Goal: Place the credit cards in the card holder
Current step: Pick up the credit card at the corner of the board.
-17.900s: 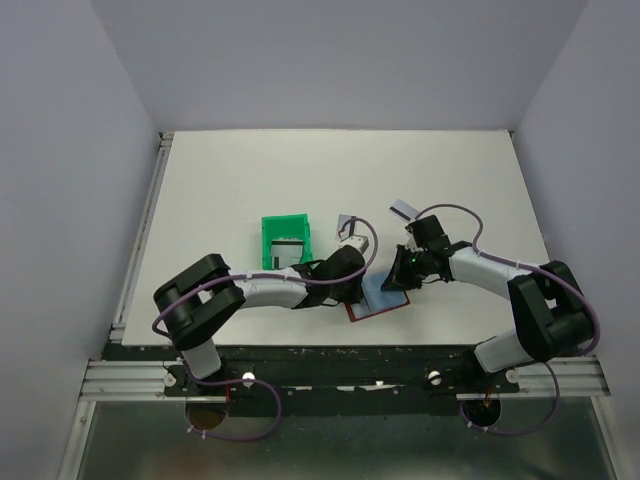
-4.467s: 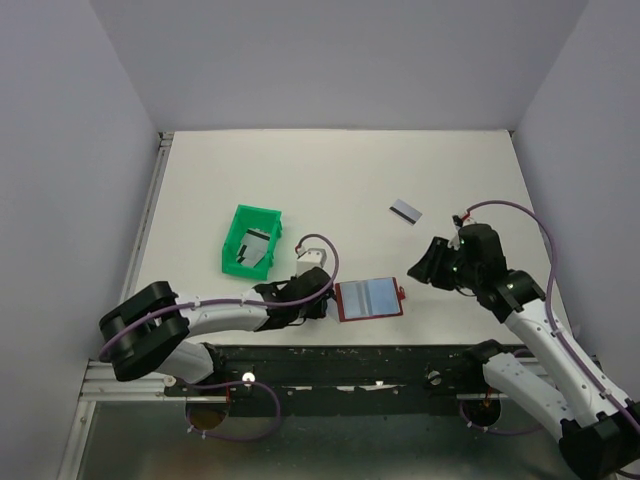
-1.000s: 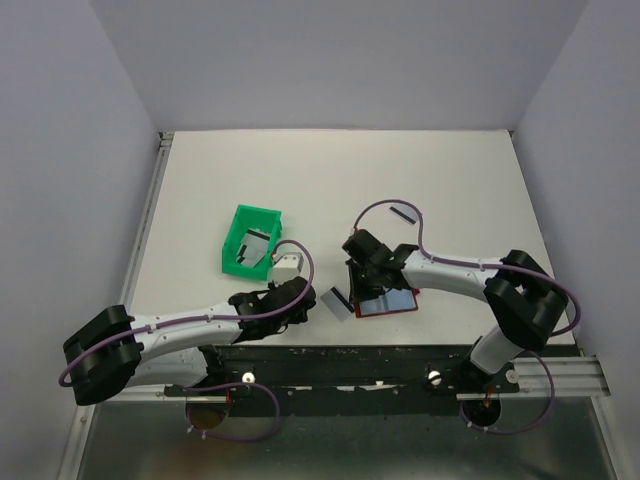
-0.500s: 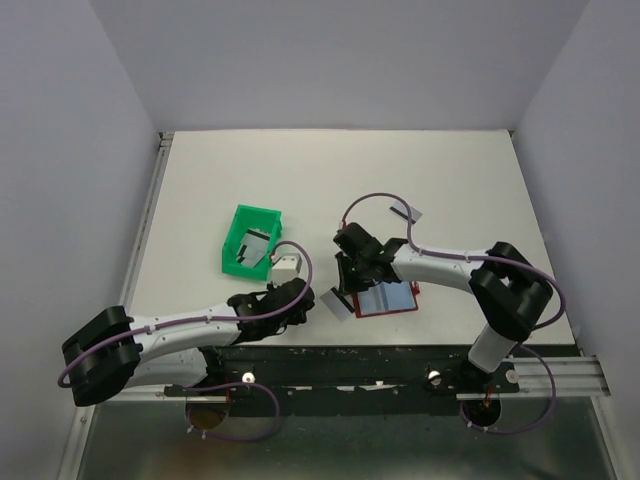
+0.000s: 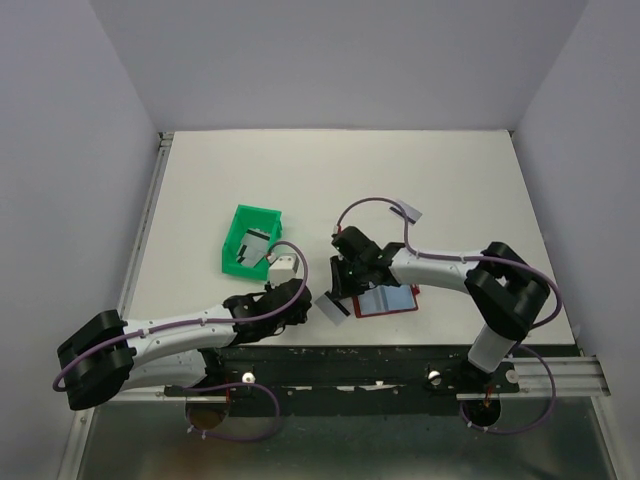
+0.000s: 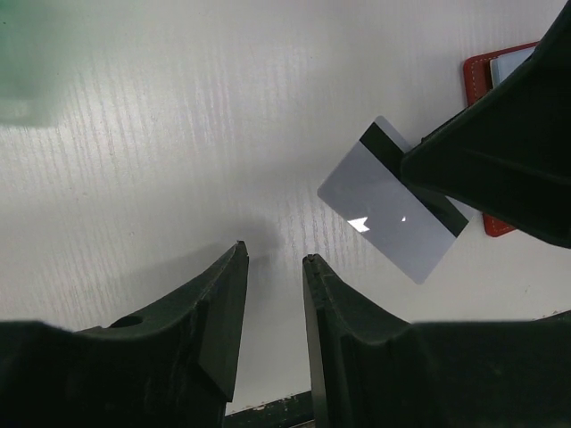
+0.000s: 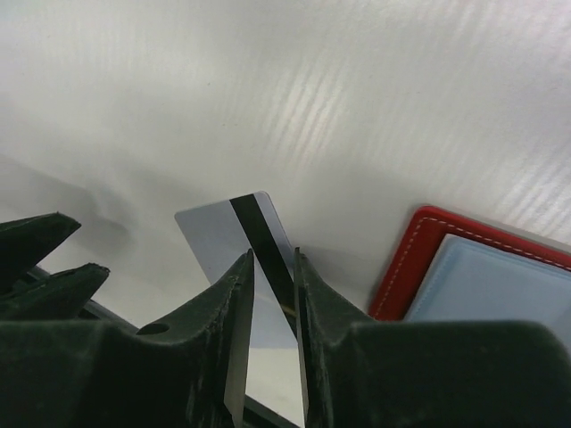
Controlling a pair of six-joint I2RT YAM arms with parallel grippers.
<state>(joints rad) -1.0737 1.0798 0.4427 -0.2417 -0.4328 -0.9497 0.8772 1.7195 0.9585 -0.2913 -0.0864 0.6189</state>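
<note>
A grey credit card (image 5: pixel 330 308) with a dark stripe lies on the white table just left of the open dark red card holder (image 5: pixel 392 300), whose inside is light blue. My right gripper (image 5: pixel 343 284) is directly over that card's striped end. In the right wrist view its fingers (image 7: pixel 272 259) stand a narrow gap apart with the card (image 7: pixel 219 236) face-on beneath them and the holder (image 7: pixel 428 245) to the right. My left gripper (image 5: pixel 298 306) is left of the card, slightly open and empty; its view (image 6: pixel 275 254) shows the card (image 6: pixel 384 223).
A green tray (image 5: pixel 236 222) holding cards stands at the left of centre. Another card (image 5: pixel 408 211) lies farther back, under the right arm's purple cable. The table's front edge runs just below the card and holder. Grey walls stand on both sides.
The right arm has swung left from beside the holder to over the loose card. The card has shifted slightly left and toward the front edge. The left gripper has moved left and opened slightly.
</note>
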